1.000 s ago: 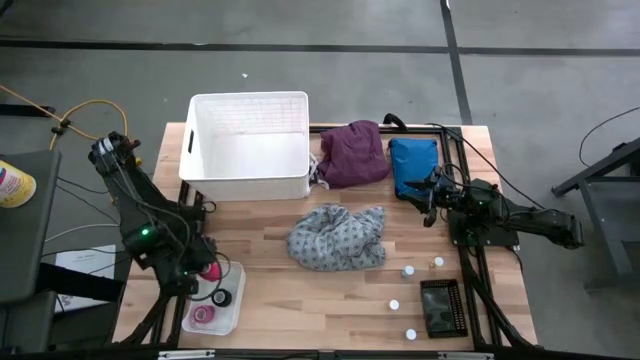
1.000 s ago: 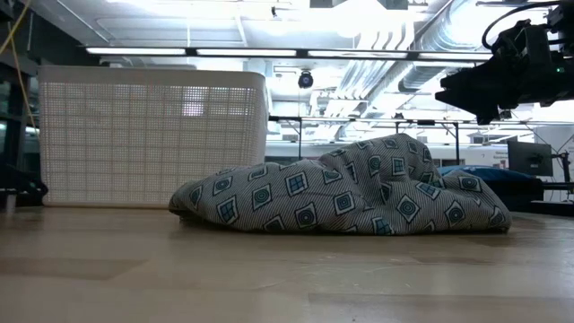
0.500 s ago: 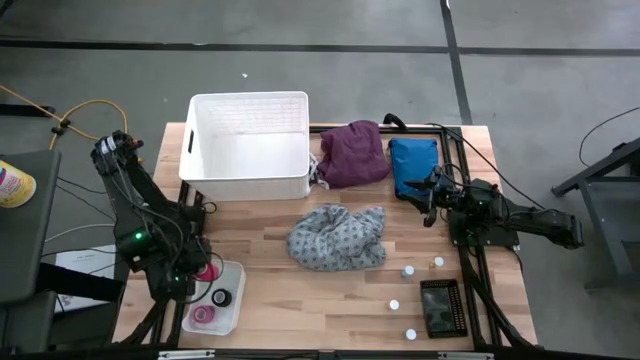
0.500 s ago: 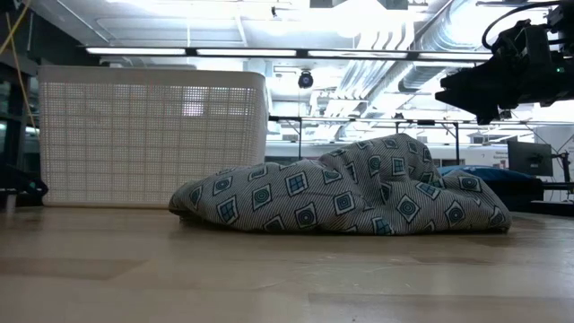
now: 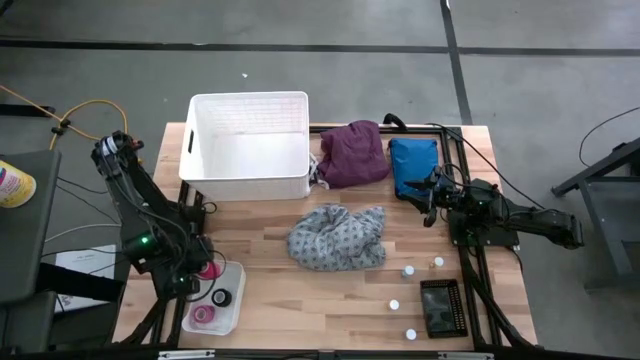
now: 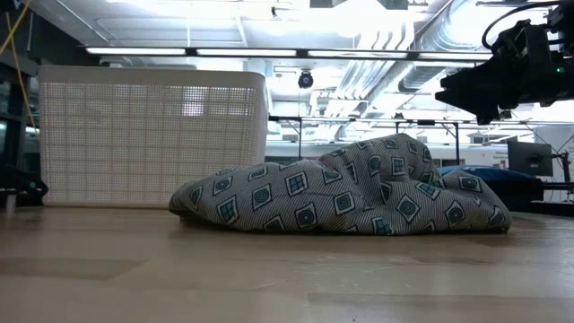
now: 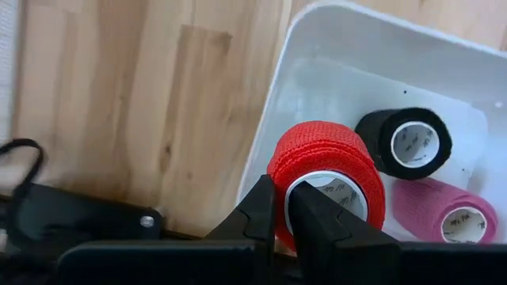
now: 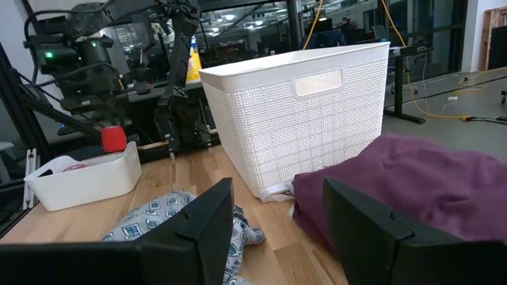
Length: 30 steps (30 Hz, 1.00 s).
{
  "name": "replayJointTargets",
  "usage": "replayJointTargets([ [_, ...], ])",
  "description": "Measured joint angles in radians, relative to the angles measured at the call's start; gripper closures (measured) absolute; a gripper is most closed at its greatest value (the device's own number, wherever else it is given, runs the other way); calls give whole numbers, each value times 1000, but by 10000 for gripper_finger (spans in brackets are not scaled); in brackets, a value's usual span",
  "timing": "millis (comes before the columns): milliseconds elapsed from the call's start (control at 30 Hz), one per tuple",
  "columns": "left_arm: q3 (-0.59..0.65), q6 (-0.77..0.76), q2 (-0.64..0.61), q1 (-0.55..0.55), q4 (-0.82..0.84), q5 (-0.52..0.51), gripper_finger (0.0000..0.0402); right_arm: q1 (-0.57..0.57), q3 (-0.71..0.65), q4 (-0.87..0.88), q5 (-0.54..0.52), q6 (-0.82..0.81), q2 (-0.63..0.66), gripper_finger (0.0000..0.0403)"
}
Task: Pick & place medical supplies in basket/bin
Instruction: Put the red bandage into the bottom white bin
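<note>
The left arm bends low over the table's front-left corner, its left gripper [image 7: 281,210] pointed down with both fingers [image 7: 257,214] pinched tight on the wall of a red tape roll [image 7: 326,162]. On the far right, the right arm reaches in level above the table, the right gripper [image 5: 428,192] waiting with its fingers spread apart.

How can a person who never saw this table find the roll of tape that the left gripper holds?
Find the small white tray at the table's front left corner. The left gripper, shut, holds the red roll just above it. The black roll and pink roll lie in the tray.
</note>
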<state>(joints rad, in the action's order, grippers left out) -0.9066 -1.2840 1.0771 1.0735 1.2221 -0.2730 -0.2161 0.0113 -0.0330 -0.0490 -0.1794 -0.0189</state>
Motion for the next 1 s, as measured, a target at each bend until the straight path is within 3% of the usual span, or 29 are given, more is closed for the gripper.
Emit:
replayJointTargets([
  [567, 198, -84, 0, 1, -231, 81, 379, 0, 0, 0, 0, 0, 0, 221],
  [1000, 217, -94, 0, 1, -262, 83, 372, 0, 0, 0, 0, 0, 0, 221],
])
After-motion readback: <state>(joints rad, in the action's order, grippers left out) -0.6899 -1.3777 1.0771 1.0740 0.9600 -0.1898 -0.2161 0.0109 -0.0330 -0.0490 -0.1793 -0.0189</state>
